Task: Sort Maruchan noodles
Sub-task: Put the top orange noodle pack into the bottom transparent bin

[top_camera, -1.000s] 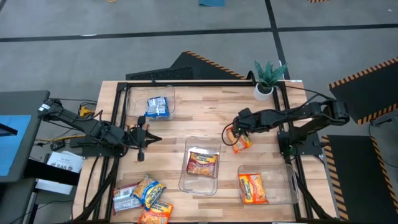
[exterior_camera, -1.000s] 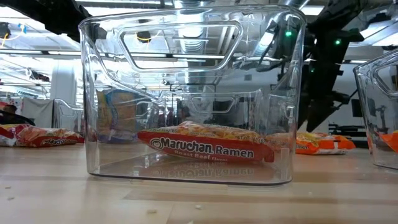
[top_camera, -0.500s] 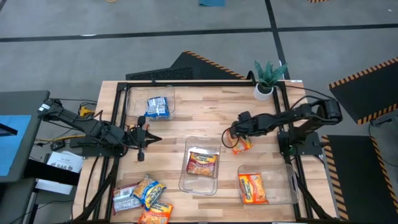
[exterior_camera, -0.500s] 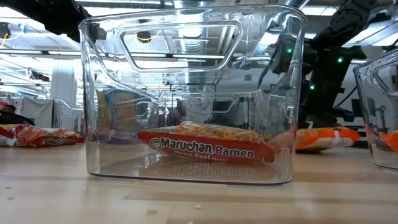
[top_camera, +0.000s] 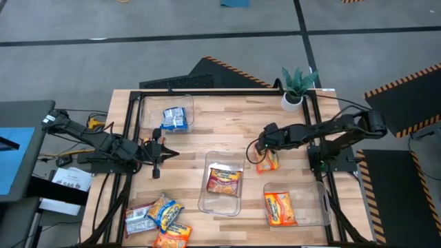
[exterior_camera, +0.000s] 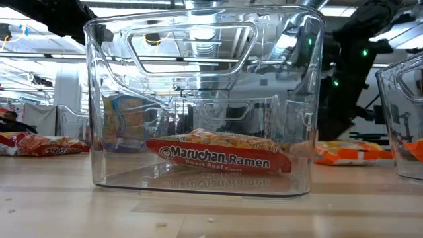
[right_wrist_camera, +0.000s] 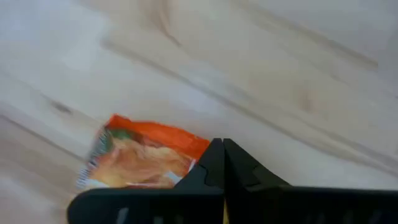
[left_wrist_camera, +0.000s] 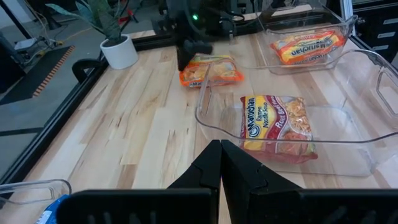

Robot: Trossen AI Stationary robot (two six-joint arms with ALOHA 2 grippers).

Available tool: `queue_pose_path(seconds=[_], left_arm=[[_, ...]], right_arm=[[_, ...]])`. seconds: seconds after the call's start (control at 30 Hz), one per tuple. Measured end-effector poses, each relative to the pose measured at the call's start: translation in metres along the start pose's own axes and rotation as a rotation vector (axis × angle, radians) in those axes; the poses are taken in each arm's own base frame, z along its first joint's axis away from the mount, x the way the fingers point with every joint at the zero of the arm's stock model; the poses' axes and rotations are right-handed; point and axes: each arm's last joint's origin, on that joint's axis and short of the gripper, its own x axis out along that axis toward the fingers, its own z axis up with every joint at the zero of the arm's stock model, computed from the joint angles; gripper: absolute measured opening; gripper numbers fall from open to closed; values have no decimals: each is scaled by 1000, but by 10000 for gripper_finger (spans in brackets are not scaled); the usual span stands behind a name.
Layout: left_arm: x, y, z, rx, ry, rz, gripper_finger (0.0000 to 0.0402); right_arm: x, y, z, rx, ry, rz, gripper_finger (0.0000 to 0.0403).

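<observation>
While the left gripper is idling w/ fingers closed by the table's left edge, the right gripper, fingers pressed together, is pinching the edge of the orange packet lying loose on the table btwn the bins, so next it's needing to lift and move it to the orange bin.

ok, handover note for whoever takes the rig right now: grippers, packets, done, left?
Left gripper: shut, empty, idle at the table's left side.
Right gripper: shut, over the loose orange packet lying on the table; gripping it by the edge.
Done: blue packet in far-left bin, red one in centre bin, orange one in near-right bin.
Left: the loose orange packet, plus the pile at the near-left corner.
</observation>
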Motion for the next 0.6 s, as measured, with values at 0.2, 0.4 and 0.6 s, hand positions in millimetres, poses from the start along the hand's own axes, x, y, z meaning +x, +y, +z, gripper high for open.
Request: queue_pose_path(seconds=[0.2,0.4,0.6], left_arm=[[0,0,0,0,0,3,0],[0,0,0,-1,-2,5,0],[0,0,0,-1,-2,7,0]], right_arm=[[-34,-4,16,3,-111,95,7],[-69,-8,28,-12,-213,202,7],[-112,-10,35,-102,-254,304,7]])
